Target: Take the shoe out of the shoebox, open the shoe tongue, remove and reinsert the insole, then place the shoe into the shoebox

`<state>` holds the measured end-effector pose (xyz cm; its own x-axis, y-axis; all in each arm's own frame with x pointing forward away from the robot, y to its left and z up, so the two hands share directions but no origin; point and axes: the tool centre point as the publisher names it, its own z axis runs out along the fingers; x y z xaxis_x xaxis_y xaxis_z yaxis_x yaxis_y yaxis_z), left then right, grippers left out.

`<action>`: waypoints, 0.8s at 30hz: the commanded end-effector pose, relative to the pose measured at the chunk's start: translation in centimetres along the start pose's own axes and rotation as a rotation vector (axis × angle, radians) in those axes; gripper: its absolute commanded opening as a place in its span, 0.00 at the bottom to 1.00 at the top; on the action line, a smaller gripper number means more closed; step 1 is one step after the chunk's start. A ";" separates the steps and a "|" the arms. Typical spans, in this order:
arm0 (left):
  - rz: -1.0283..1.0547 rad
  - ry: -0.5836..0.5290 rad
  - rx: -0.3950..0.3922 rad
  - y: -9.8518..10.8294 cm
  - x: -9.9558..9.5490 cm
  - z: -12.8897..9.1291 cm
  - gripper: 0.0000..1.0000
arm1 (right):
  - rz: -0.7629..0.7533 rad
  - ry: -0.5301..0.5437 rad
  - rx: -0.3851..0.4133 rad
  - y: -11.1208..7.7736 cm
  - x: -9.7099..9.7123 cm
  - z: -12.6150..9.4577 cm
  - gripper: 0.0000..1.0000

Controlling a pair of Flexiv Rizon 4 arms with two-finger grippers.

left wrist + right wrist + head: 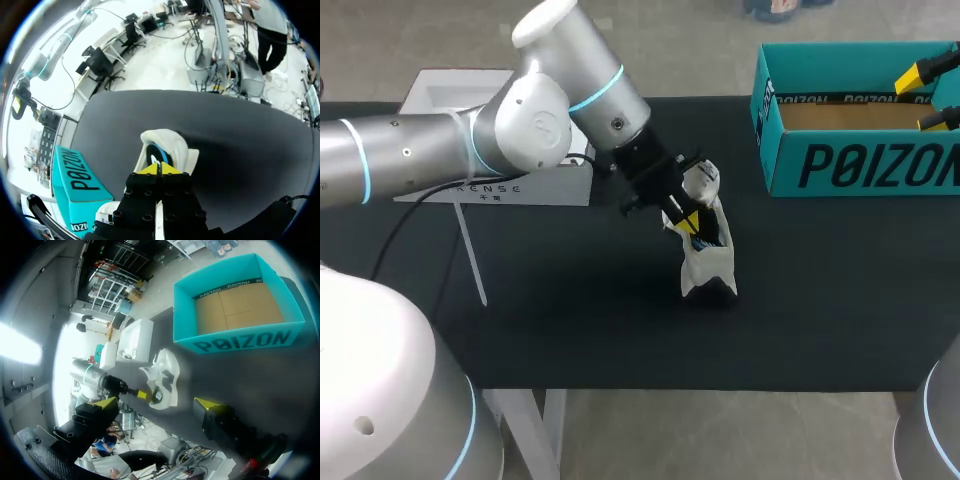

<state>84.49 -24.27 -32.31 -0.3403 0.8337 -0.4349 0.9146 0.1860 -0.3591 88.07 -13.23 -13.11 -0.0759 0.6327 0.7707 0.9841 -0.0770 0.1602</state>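
A white shoe (708,257) stands tilted on the black table (570,320), its opening facing my left gripper (686,222). In the left wrist view that gripper (159,168) is shut, its yellow tips pressed together at the shoe (170,145) opening, just over the blue insole (159,151). I cannot tell whether anything thin is pinched between them. The teal shoebox (820,165) sits at the back right, with only its cardboard floor showing. My right gripper (932,92) hangs wide open over the box. From the right wrist view the shoe (167,380) and shoebox (240,342) lie ahead of its gripper (159,404).
A white box (470,95) and a white stand (520,188) sit at the back left, behind my left arm. The table's front edge (670,388) runs well below the shoe. The shoebox (75,175) lies beside the left gripper.
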 end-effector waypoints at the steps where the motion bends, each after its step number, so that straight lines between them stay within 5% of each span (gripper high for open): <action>1: 0.016 0.105 0.008 0.6 -0.8 1.2 0.00 | 0.000 -0.002 0.000 0.0 0.0 0.0 1.00; 24: 0.000 0.209 0.061 0.5 1.1 5.1 0.00 | 0.000 -0.002 0.000 0.0 0.0 0.0 1.00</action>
<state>83.54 -25.46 -36.24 -0.2812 0.9243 -0.2581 0.8987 0.1593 -0.4086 88.07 -13.23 -13.11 -0.0759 0.6327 0.7706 0.9841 -0.0771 0.1602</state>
